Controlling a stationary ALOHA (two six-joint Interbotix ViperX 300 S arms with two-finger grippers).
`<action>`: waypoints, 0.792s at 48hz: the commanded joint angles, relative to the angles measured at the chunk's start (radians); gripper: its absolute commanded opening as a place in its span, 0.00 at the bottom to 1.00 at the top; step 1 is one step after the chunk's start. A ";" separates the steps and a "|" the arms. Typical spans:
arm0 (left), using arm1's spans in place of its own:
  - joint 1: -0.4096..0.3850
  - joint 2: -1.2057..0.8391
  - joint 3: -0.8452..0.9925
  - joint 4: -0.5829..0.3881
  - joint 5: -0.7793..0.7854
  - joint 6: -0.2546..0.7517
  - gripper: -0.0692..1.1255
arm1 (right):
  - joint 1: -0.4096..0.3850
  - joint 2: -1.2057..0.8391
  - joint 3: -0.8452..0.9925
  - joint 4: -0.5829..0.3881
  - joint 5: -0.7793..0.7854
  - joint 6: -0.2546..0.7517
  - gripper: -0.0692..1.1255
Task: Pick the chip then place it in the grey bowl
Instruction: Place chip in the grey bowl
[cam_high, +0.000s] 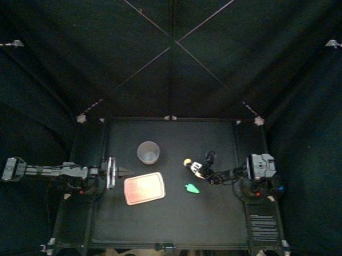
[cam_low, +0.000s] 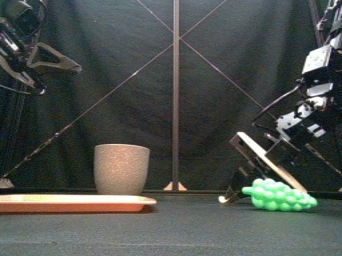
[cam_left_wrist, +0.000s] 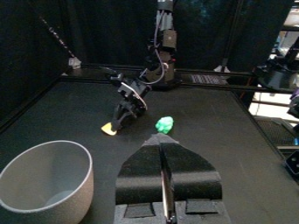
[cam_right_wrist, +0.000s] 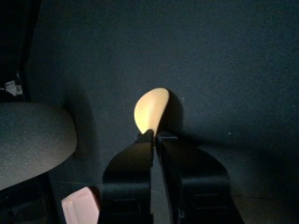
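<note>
A pale yellow chip (cam_right_wrist: 152, 108) is pinched between the jaws of my right gripper (cam_right_wrist: 153, 133), which is shut on it. From the left wrist view, that right gripper (cam_left_wrist: 117, 121) points down at the table, the chip (cam_left_wrist: 110, 129) at its tips, low over the surface. The tall grey speckled cup (cam_high: 148, 152) stands upright at the table's middle left, left of the right gripper (cam_high: 201, 167) and apart from it. At the table's left edge, my left gripper (cam_left_wrist: 163, 171) rests shut and holds nothing.
A flat pink tray (cam_high: 143, 187) lies in front of the cup. A green bunch of toy grapes (cam_high: 191, 186) sits to the tray's right, just in front of the right gripper. In the front view the grapes (cam_low: 278, 196) lie at the right.
</note>
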 joint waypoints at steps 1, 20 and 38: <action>-0.002 0.006 -0.011 -0.002 -0.003 -0.002 0.06 | -0.008 -0.020 -0.009 -0.011 0.000 -0.003 0.43; -0.002 0.006 -0.002 -0.003 0.003 0.000 0.06 | -0.012 -0.143 -0.184 -0.532 0.006 -0.003 0.43; -0.002 0.006 -0.017 -0.003 0.008 -0.005 0.06 | -0.206 -0.063 -0.440 -1.190 0.089 0.006 0.43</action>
